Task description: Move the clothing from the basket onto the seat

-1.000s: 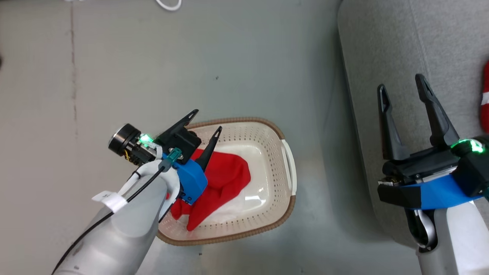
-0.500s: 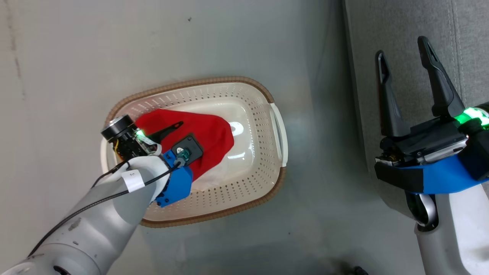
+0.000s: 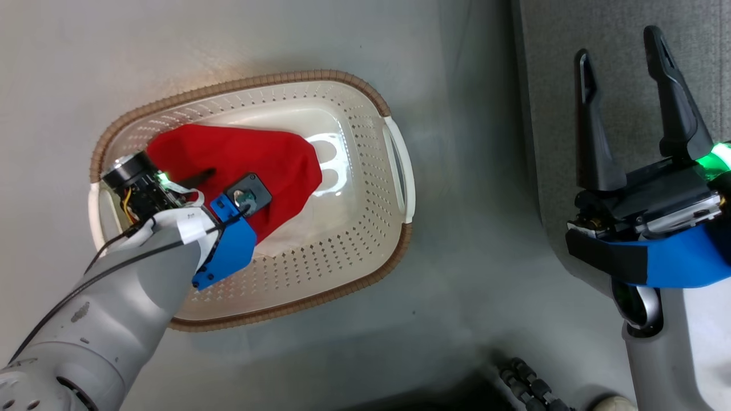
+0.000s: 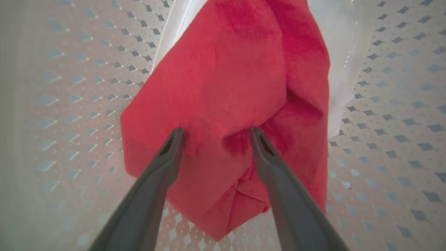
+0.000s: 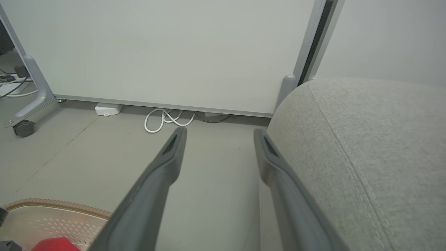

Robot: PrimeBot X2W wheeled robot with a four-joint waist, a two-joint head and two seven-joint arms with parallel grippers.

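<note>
Soft, light, limp: a plain red garment (image 4: 226, 69), crumpled on the floor of the perforated laundry basket (image 3: 320, 76), right under the left pincer (image 4: 216, 132). Likely to sag and trail when lifted; not fragile, hardly slippery. Best pinched at the rumpled fold between the fingertips, gathering plenty of cloth. Spread fully wide, both tips apparently denting the fabric, nothing clamped yet. Right pincer (image 3: 618, 43) equally wide, empty, poised over the edge of the grey sofa (image 5: 366, 139), well apart from the basket.
</note>
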